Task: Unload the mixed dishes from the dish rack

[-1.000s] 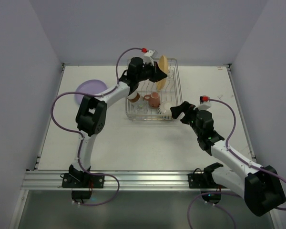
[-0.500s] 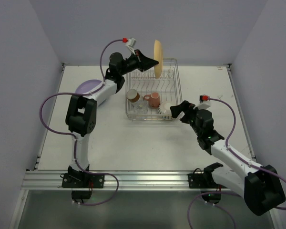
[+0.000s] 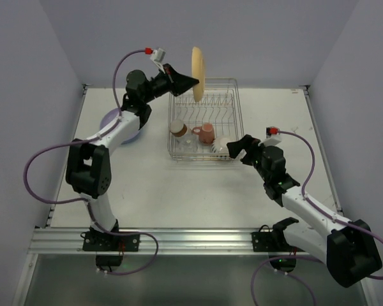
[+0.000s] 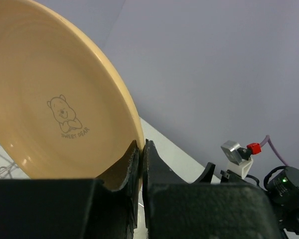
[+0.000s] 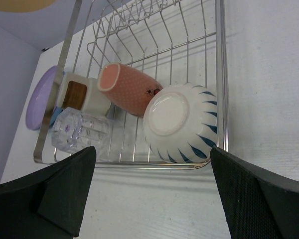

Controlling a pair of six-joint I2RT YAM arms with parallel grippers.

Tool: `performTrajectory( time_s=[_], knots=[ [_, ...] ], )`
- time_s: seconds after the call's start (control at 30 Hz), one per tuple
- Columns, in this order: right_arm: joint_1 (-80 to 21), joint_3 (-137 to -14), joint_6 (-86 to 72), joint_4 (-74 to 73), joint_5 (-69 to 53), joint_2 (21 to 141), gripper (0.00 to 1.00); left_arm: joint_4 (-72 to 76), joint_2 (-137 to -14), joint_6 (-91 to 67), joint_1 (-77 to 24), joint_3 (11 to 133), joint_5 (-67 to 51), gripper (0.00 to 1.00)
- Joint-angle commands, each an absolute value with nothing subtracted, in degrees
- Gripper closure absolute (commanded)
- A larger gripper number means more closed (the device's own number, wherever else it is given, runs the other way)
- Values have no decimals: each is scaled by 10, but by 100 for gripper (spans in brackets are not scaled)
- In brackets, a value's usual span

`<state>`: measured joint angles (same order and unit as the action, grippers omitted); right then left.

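Observation:
My left gripper (image 3: 191, 80) is shut on the rim of the yellow-orange plate (image 3: 196, 71), held upright in the air above the middle of the far edge of the dish rack (image 3: 235, 121). In the left wrist view the plate (image 4: 55, 99) has a small bear print, and its edge is pinched at my left gripper (image 4: 141, 145). A pink mug (image 5: 129, 89), a brown cup (image 5: 78, 97), a clear glass (image 5: 79, 132) and a white cup with blue marks (image 5: 182, 124) lie in the rack. My right gripper (image 3: 238, 148) stands open at the rack's near right corner, just short of the white cup.
A purple plate (image 3: 115, 120) lies on the table left of the rack, partly under the left arm. White walls close in the table on three sides. A metal rail runs along the near edge.
The left arm has lifted the yellow-orange plate up out of the rack and carried it to the left. The right arm has not moved.

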<state>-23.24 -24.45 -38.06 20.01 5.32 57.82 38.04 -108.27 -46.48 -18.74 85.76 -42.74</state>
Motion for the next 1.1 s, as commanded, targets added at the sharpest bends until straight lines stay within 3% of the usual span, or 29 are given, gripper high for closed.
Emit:
performTrajectory(
  time_s=[0.0,0.43,0.67,1.07],
  knots=[
    [-232,-270,-376,200,49,584,1,295,-992,-326,-185,811,-353,100],
    [-232,-269,-371,199,43,584,1,80,-840,-139,-185,707,-33,100],
    [-232,-269,-370,204,30,591,1,19,-835,-109,-185,681,161,100],
    [-232,-271,-370,203,24,598,1,1,-880,-83,-185,675,252,100]
  ],
)
